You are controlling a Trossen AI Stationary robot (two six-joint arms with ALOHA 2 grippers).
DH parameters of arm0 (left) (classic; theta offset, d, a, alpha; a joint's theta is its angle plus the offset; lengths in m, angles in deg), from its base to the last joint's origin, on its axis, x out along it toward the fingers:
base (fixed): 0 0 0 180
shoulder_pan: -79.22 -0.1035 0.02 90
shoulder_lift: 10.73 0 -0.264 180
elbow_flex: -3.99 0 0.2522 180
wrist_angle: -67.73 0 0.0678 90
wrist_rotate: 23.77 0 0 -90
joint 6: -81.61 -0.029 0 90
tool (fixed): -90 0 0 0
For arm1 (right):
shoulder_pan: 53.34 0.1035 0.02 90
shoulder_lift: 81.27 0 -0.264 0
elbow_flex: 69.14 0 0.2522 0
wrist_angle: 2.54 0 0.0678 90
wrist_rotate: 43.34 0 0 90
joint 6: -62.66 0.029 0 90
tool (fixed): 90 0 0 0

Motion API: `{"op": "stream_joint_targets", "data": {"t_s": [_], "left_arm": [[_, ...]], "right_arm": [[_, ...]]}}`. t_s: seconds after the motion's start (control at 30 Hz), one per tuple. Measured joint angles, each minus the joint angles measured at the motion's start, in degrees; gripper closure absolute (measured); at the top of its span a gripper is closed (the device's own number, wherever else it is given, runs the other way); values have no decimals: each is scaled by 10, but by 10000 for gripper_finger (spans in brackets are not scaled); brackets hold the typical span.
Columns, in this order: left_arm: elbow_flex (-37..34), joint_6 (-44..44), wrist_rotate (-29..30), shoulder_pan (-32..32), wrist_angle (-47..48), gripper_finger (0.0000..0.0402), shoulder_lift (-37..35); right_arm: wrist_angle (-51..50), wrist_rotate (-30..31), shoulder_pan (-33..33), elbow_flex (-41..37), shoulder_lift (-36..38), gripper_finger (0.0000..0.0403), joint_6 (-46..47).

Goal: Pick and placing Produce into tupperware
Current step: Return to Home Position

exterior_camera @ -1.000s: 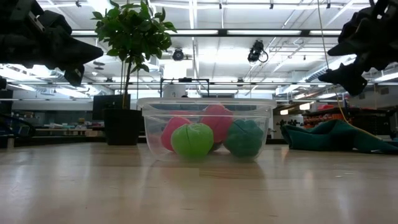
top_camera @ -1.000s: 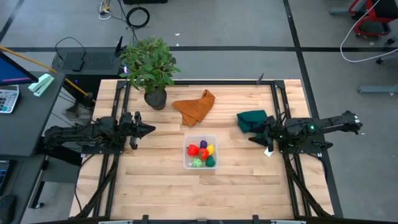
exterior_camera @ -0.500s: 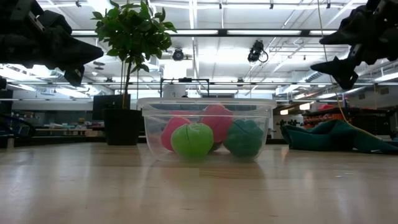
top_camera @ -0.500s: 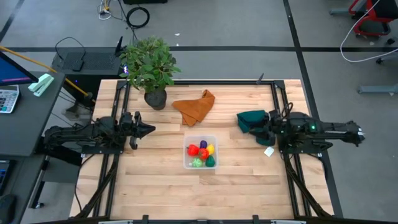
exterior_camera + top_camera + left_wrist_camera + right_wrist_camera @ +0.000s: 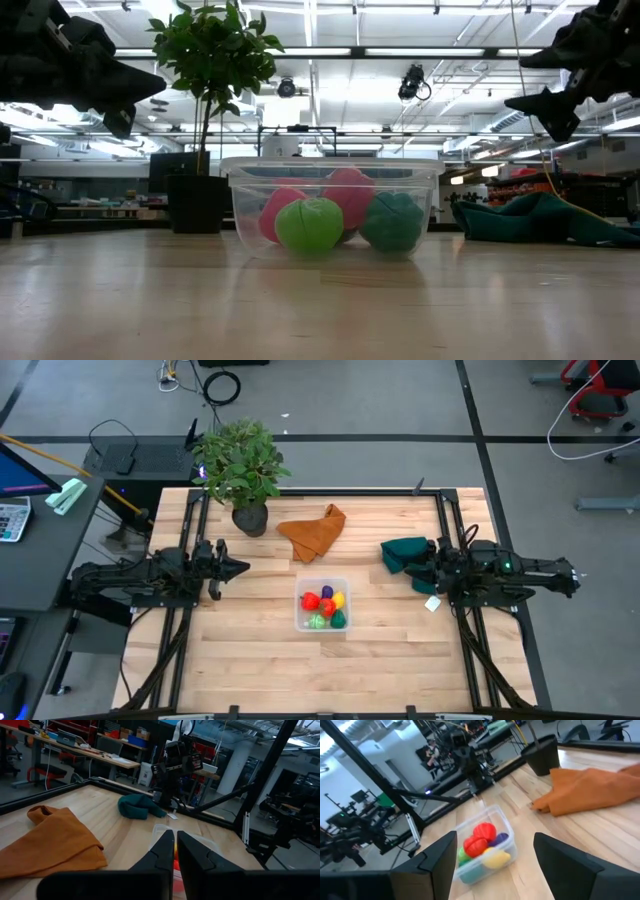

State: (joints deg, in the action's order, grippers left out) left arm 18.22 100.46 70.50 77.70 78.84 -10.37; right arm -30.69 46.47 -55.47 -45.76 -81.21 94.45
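The clear tupperware point(image 5: 323, 606) stands on the wooden table near its middle. Inside lies the produce point(image 5: 325, 605): red, purple and yellow pieces with green ones toward the near side. The low view shows the box point(image 5: 330, 170) with a light green piece point(image 5: 309, 224), a red one point(image 5: 345, 192) and a dark green one point(image 5: 393, 222) behind its wall. My left gripper point(image 5: 240, 569) hovers shut left of the box, above the table point(image 5: 150, 85) point(image 5: 175, 834). My right gripper point(image 5: 412, 573) hovers open right of the box point(image 5: 530, 82) point(image 5: 495, 837), pointing at it point(image 5: 485, 847).
A potted plant point(image 5: 240, 470) stands at the far left. An orange cloth point(image 5: 315, 530) lies just beyond the box. A dark green cloth point(image 5: 405, 553) lies under the right gripper's far side, a white tag point(image 5: 432, 603) near it. Bare wood lies on the near side.
The right arm has swung about: its rear end moved toward the near edge, so it now lies level across the table. Its gripper shifted slightly toward the far edge. The left arm, the box and the produce kept still.
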Motion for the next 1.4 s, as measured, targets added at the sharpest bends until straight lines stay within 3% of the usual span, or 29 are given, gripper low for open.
{"op": "stream_joint_targets", "data": {"t_s": [0.67,1.03,1.23,1.4], "left_arm": [[0,0,0,0,0,381,0],[0,0,0,0,-1,366,0],[0,0,0,0,-1,371,0],[0,0,0,0,-1,378,0]], "right_arm": [[233,-60,0,-88,-1,179,86],[232,-119,1,-88,0,179,97],[192,-63,1,-89,0,183,42],[166,-53,1,-89,-1,200,1]]}}
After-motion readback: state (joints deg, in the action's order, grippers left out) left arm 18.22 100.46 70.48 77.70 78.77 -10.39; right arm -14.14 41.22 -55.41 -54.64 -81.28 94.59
